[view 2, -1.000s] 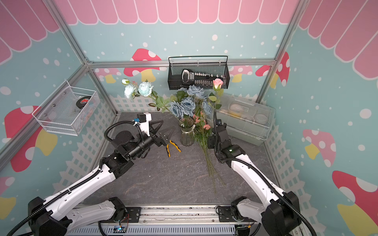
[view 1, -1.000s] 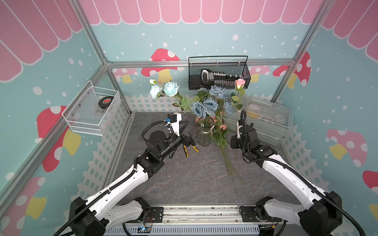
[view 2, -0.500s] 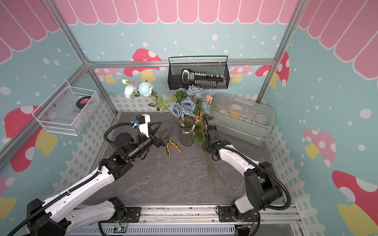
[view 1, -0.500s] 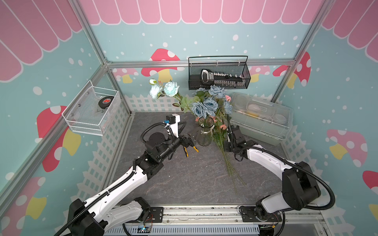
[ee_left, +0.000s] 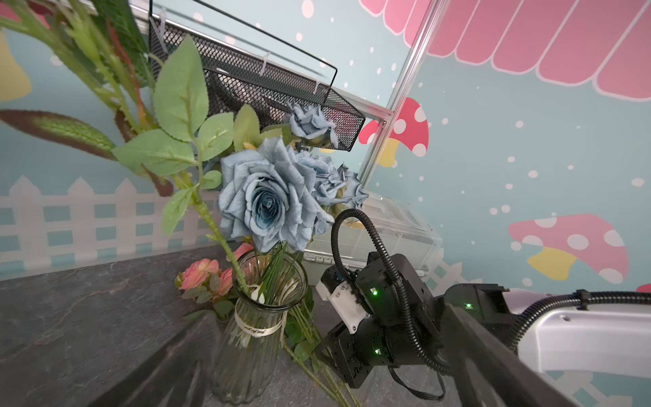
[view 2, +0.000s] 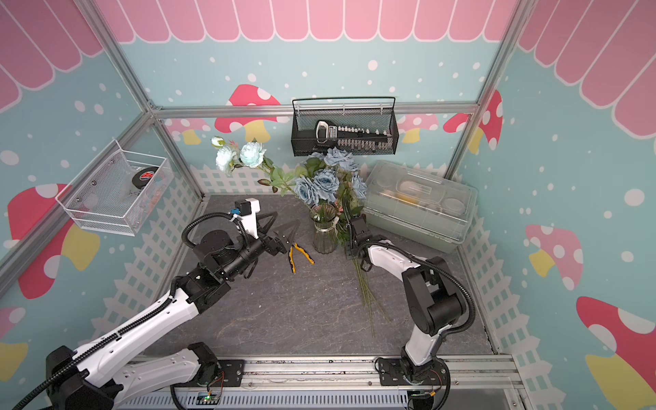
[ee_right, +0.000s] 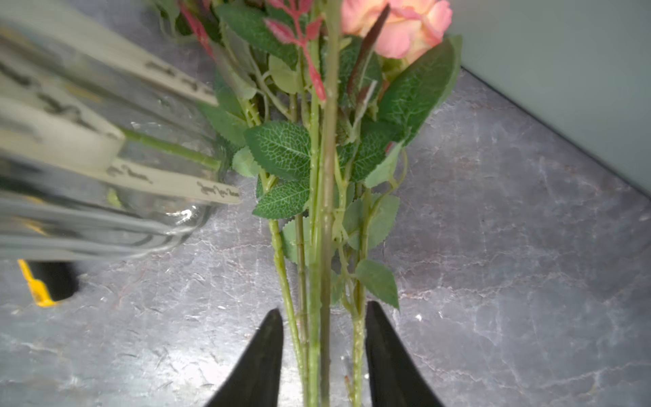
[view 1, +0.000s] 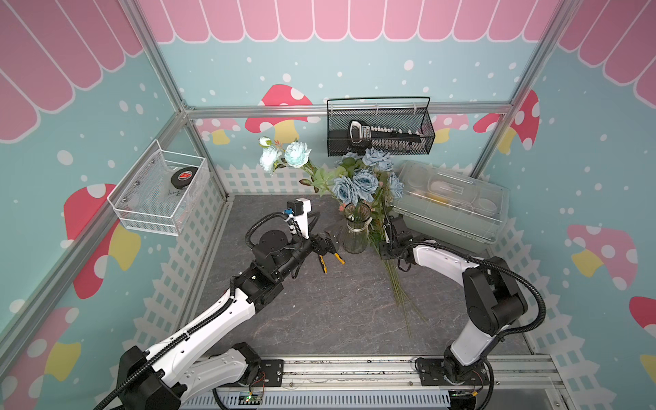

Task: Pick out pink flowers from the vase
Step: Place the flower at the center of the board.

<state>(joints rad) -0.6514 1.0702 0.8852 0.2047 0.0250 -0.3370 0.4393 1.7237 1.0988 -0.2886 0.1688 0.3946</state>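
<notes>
Widest thing in front of you is the grey slate tabletop (view 1: 319,319), and at its back right sits the translucent plastic box (view 1: 451,202). On the back wall hangs the black wire basket (view 1: 380,131), and on the left wall the white mesh basket (view 1: 159,191).

Now the bouquet: the dusty-blue roses (view 1: 358,181) stand tall in the clear ribbed vase (view 1: 353,236), with 2 pale aqua blooms (view 1: 284,158) leaning out to the left. The vase is upright, near the middle of the back of the table.

And here are your pink flowers (ee_right: 398,28): they lie flat on the slate just beside the vase, between it and the plastic box. Their long green stems (view 2: 365,287) run toward the front edge (from here I cannot tell whether any pink bloom is left inside the vase).

Your right gripper (ee_right: 322,313) is down low over those stems. Its jaws are parted and straddle the bundle loosely, clamping nothing.

Your left gripper (view 2: 284,225) hovers on the other side of the vase, jaws spread wide and empty. The yellow-handled pliers (view 2: 296,255) lie on the table just under it.
</notes>
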